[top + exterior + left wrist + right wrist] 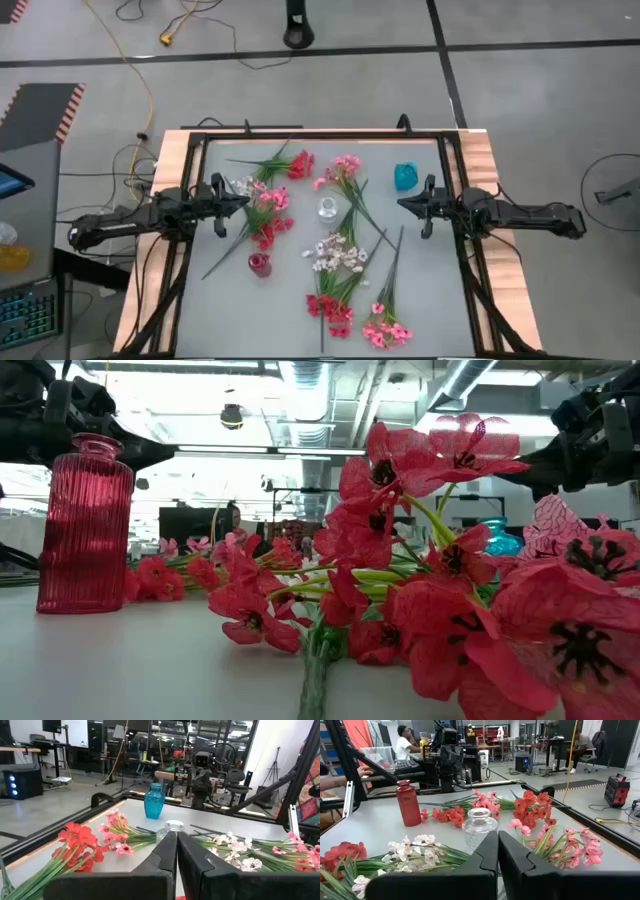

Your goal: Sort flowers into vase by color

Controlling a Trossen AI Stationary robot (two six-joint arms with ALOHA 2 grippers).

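The flowers (335, 255) lie flat, scattered over the table's (430, 290) middle, their stems mostly running from far edge to near edge. Left gripper (243, 201) and right gripper (402, 205) hover at opposite side edges, jaws closed on nothing, with the sprigs between them.

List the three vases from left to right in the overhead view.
Red ribbed glass vase → clear glass vase → blue glass vase.
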